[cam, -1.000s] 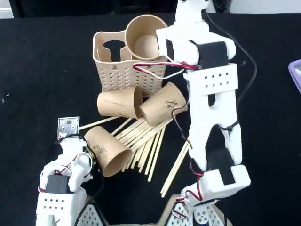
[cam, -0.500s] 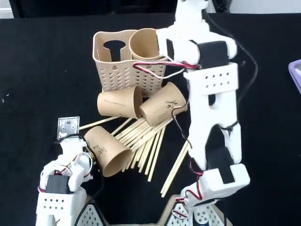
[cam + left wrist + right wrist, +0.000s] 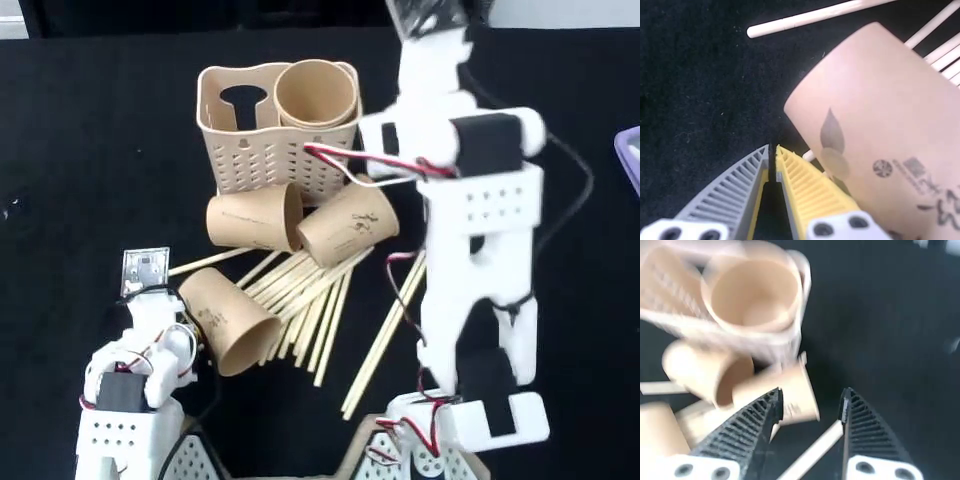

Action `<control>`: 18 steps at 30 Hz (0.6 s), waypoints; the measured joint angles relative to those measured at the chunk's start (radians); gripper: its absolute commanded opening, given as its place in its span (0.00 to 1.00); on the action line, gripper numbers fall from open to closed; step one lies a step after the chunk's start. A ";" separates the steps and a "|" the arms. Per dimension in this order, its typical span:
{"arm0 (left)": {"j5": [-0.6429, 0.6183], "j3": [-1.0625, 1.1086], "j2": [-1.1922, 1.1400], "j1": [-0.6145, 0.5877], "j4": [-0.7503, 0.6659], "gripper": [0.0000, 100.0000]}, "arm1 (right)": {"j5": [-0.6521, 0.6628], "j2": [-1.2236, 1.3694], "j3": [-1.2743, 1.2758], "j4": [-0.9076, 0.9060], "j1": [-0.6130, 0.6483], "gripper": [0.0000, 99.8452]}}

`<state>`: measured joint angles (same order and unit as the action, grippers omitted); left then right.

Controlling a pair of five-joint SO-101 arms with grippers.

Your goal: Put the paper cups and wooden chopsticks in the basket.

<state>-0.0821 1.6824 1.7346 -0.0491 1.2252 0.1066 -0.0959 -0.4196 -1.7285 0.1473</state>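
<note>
The beige slotted basket (image 3: 262,150) stands at the back of the black table with two nested paper cups (image 3: 315,92) upright inside it. Two more cups (image 3: 255,217) (image 3: 350,222) lie on their sides just in front of it. A further cup (image 3: 228,320) lies beside the left arm (image 3: 135,370), on top of the fanned wooden chopsticks (image 3: 310,300). My left gripper (image 3: 771,150) is shut and empty, right beside that cup (image 3: 880,125). My right gripper (image 3: 811,392) is open and empty, above the table to the side of the basket (image 3: 802,270) and the cups in it (image 3: 752,295).
The tall right arm (image 3: 480,220) stands to the right of the basket and cups. A purple object (image 3: 630,160) shows at the table's right edge. Black table stretches to the left of the basket and to the far right.
The right gripper lowered the tilted cup into the basket, let go of it, and the arm drew away to the right. The left arm has not moved.
</note>
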 measured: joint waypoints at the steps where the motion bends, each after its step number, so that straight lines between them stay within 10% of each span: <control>1: 0.000 0.000 0.000 0.000 0.000 0.03 | 0.021 -0.014 0.075 0.000 -0.006 0.19; 12: 0.000 0.000 0.000 0.000 0.000 0.03 | 0.215 -0.453 0.956 0.436 -0.035 0.32; 18: 0.000 0.000 0.000 0.006 0.000 0.03 | 0.226 -0.411 1.025 0.594 -0.035 0.32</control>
<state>-0.0821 1.6824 1.7346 -0.0430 1.2252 0.3322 -0.5071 0.6053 -1.1347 0.1120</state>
